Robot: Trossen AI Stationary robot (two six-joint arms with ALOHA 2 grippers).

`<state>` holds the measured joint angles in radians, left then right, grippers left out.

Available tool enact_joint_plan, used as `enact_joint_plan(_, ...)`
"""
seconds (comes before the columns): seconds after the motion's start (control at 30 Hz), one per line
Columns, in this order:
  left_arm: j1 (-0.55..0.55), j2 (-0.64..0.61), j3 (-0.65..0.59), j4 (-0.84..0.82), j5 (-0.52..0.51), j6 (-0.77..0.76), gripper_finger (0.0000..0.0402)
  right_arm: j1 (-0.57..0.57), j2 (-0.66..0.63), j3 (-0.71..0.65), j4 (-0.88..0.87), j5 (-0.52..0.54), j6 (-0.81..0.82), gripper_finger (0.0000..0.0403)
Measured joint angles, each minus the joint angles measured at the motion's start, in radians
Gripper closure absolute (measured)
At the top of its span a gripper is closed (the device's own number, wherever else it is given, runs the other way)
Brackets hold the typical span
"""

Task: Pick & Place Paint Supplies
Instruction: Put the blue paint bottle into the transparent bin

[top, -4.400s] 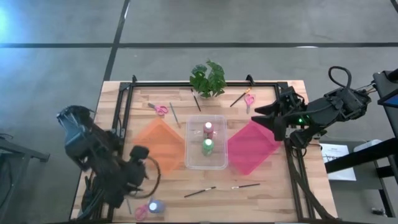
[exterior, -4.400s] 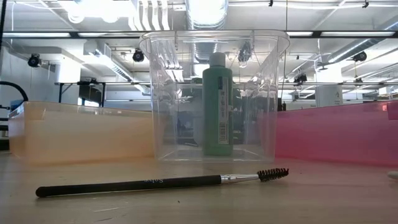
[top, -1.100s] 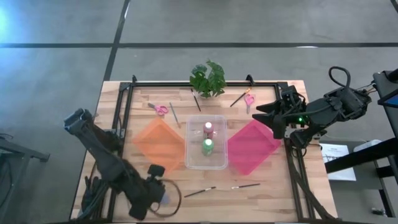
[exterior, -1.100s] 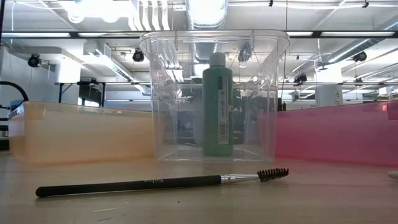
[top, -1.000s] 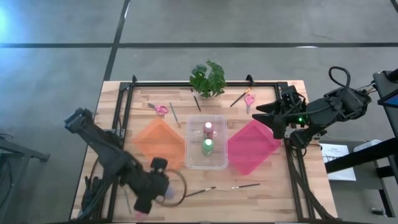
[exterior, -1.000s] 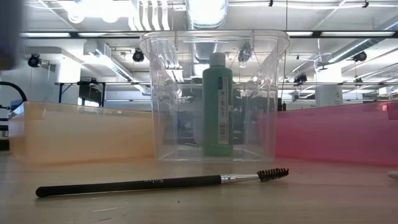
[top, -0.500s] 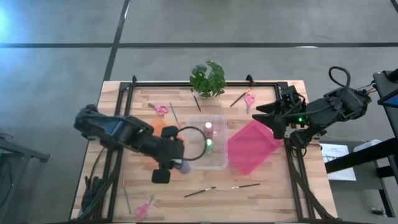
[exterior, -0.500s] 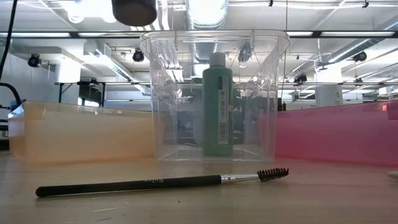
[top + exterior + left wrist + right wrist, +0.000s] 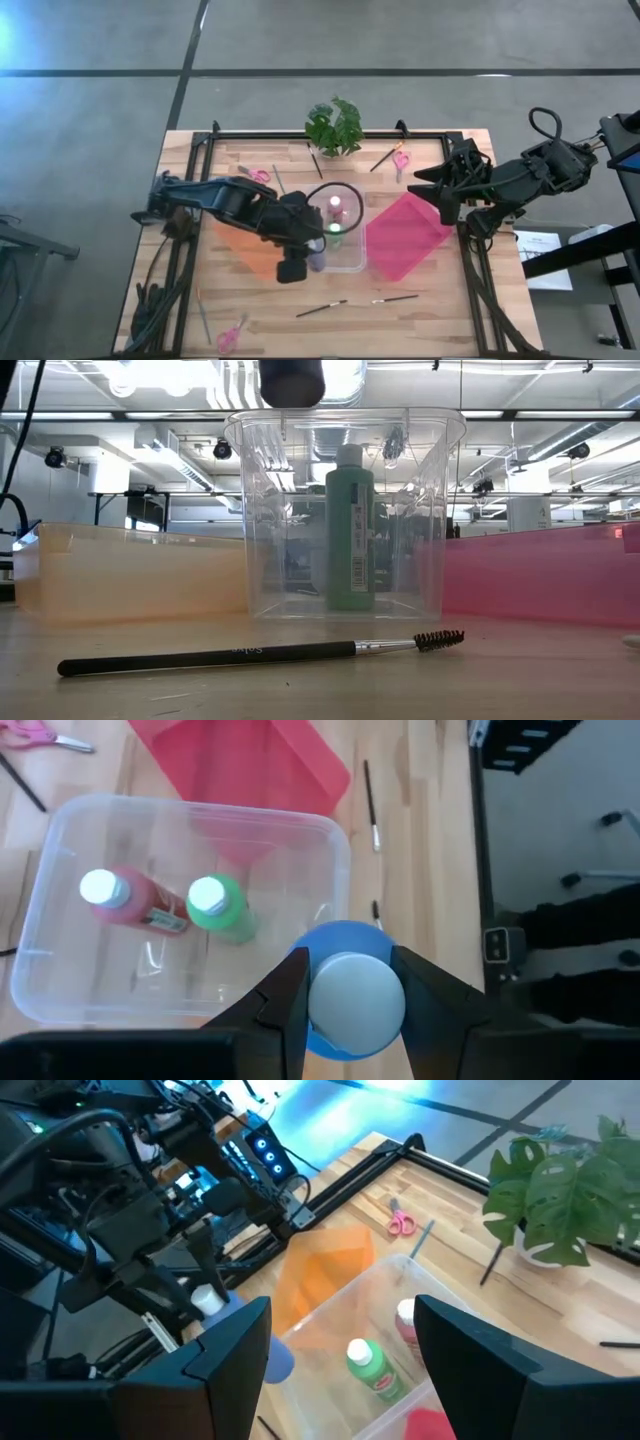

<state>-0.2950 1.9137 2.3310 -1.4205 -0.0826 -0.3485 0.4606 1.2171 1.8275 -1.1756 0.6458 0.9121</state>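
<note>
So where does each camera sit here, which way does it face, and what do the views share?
High: above the table, looking straight down; both arms show.
Low: at tabletop height, facing the clear bin and a brush; the dark bottom of the held bottle shows at top.
Left wrist: over the bin, looking down; left gripper holds the blue bottle.
Right wrist: looks across the table; right gripper open.
Shared: all four show the green bottle.

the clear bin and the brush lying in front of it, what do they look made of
The clear bin looks like thin glossy transparent plastic: the green bottle and ceiling lights show straight through its walls. The brush seems to have a matte black handle, wood or plastic, a shiny metal-looking ferrule, and dark spiky bristles.
</note>
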Motion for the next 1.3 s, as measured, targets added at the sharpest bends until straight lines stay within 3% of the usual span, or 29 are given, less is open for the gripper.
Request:
enact_joint_plan(0.67, 0.032, 0.084, 0.000, 0.123, -0.060, -0.098, 0.0279, 0.000, -0.032, 0.000, -0.003, -0.016, -0.096, 0.0162)
enact_joint_plan(1.3, 0.055, 0.123, -0.028, 0.123, -0.071, -0.145, 0.0279, 0.000, -0.043, 0.000, -0.003, -0.048, -0.127, 0.0162)
